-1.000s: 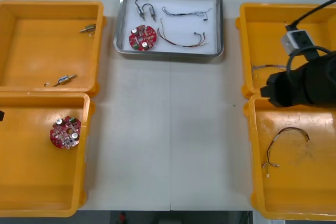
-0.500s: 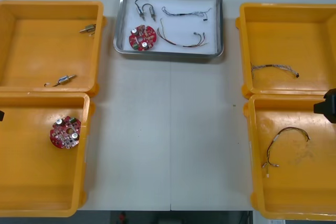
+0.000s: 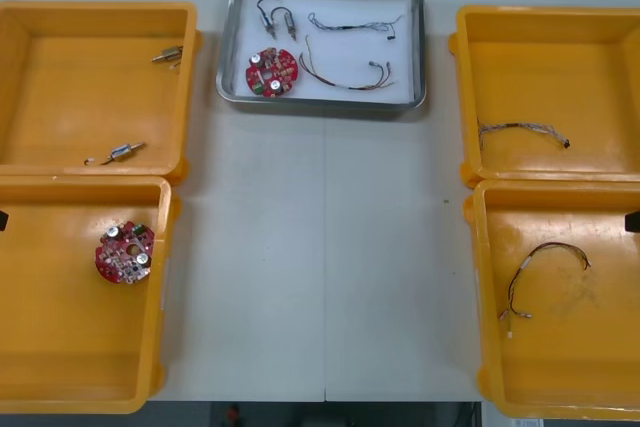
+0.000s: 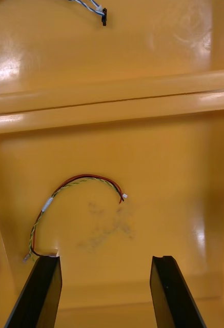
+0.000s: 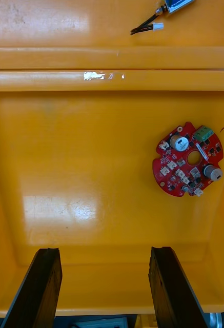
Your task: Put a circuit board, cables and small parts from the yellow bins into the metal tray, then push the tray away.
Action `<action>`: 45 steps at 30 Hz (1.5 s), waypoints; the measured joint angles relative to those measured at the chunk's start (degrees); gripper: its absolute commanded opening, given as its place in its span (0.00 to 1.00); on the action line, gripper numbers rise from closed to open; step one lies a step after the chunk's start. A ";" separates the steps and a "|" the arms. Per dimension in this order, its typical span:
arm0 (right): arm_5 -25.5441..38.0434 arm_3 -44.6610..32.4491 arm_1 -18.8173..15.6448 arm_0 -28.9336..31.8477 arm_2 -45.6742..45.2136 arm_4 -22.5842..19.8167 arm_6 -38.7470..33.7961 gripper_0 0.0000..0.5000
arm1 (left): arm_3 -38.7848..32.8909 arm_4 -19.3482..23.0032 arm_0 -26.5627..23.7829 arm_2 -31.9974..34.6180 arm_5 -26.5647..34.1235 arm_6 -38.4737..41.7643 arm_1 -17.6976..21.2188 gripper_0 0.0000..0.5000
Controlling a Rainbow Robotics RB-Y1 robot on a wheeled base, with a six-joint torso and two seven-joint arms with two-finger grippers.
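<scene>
Yellow bins [image 3: 478,297] lie under both arms: my right gripper [image 4: 105,261], fingers wide apart and empty, hangs above a red and yellow cable [image 4: 86,178]; my left gripper [image 5: 104,252], equally open and empty, above a spare circuit board [image 5: 177,165]. Farther off, the metal tray [image 3: 320,103] sits loaded by the table [image 3: 320,247]'s far edge. Any further push I'd centre on its near rim, keeping it straight.

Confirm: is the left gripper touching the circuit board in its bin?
Apart. Left wrist view: bare floor of the yellow bin separates the open left gripper from the circuit board.
</scene>
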 measured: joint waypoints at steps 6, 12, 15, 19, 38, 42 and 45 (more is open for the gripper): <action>0.00 0.05 -0.13 0.01 0.00 -0.49 0.44 1.00 | 0.00 0.00 0.00 0.00 0.00 0.00 0.00 1.00; 0.00 0.07 -0.21 0.01 0.00 -0.64 0.44 1.00 | 0.00 0.00 0.00 0.00 0.00 0.00 0.00 1.00; 0.00 0.08 -0.25 0.01 0.01 -0.65 0.44 1.00 | 0.00 0.00 0.00 0.00 0.00 0.00 0.00 1.00; 0.00 0.08 -0.26 0.01 0.01 -0.66 0.44 1.00 | 0.00 0.00 0.00 0.00 0.00 0.00 0.00 1.00; 0.00 0.11 -0.27 0.01 0.01 -0.67 0.44 1.00 | 0.00 0.00 0.00 0.00 0.00 0.00 0.00 1.00; 0.00 0.12 -0.27 0.01 0.01 -0.67 0.44 1.00 | 0.00 0.00 0.00 0.00 0.00 0.00 0.00 1.00; 0.00 0.12 -0.27 0.01 0.01 -0.67 0.44 1.00 | 0.00 0.00 0.00 0.00 0.00 0.00 0.00 1.00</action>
